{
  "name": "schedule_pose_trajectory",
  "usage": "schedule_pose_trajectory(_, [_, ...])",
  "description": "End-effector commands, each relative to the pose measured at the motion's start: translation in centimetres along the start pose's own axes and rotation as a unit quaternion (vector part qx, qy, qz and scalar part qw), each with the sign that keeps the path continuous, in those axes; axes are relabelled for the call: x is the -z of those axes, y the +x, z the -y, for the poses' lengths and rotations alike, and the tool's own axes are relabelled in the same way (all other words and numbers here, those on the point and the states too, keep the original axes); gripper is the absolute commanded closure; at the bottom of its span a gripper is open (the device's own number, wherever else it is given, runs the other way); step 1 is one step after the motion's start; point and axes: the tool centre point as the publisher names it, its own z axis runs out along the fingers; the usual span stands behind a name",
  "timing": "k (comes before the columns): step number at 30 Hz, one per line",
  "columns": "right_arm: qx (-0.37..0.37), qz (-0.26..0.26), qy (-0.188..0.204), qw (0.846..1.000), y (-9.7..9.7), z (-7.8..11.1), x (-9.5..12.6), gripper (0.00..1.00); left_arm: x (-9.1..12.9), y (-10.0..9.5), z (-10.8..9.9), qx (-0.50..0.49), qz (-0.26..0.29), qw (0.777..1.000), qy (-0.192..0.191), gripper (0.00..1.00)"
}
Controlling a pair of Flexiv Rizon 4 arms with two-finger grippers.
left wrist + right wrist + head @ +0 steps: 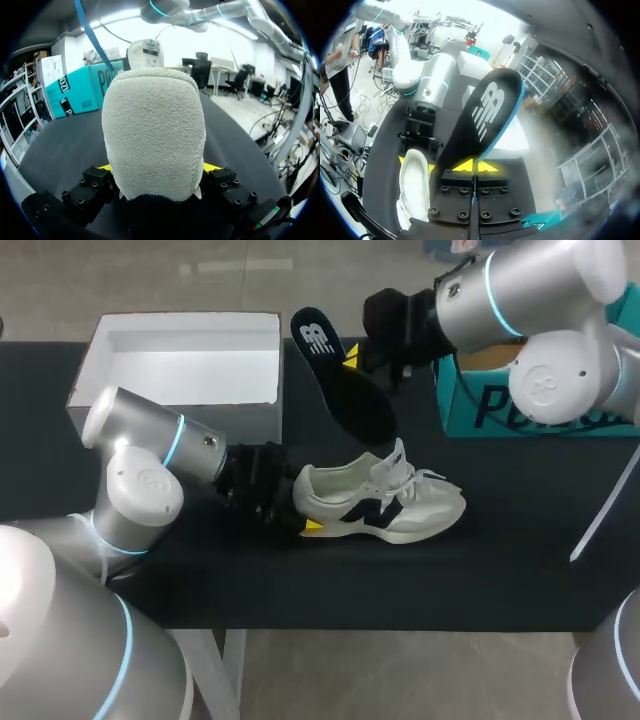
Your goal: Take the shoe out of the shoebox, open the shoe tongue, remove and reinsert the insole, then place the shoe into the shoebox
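Black table point(500, 580), head view: a white and navy lace-up shoe point(400, 510) lay on its sole near the middle, toe toward the right. The left gripper point(305, 508) stood at the heel, with only one yellow tip showing beside the sole. An open white cardboard shoebox point(180, 325) sat behind the left arm, close to the shoe's heel. The right gripper point(355, 355) held a black foam insole point(345, 380) with a white logo above the table, between the shoebox and a teal cardboard box point(480, 410). The insole slanted down toward the shoe's opening.

Left wrist view: the shoe's pale suede heel point(152, 140) filled the space between the fingers of the left gripper point(157, 172). A yellow fingertip point(212, 167) showed on each side and appeared to press the heel, so the claw was pinching the shoe. The teal box point(75, 92) stood beyond, on the table point(65, 145).

Right wrist view: the right gripper point(476, 166) had its two yellow tips drawn together on one side edge of the insole point(482, 115), which ran out ahead of the fingers, logo side up. Below and beside it lay the shoe point(415, 185), with the left arm point(432, 82) at its far end. The shoebox point(512, 142) showed pale behind the insole.
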Motion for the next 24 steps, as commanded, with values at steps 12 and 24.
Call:
schedule_pose_trajectory(12, [0.001,0.001,-0.014,1.0,0.3,0.5,0.6,1.0,0.0,0.1,0.0,0.0,0.001,1.0,-0.001,1.0])
schedule_pose_trajectory(24, [-0.302,0.164,-0.102,0.934,-0.9,-4.6,7.8,1.0,0.0,0.1,0.0,0.0,0.001,1.0,-0.001,1.0])
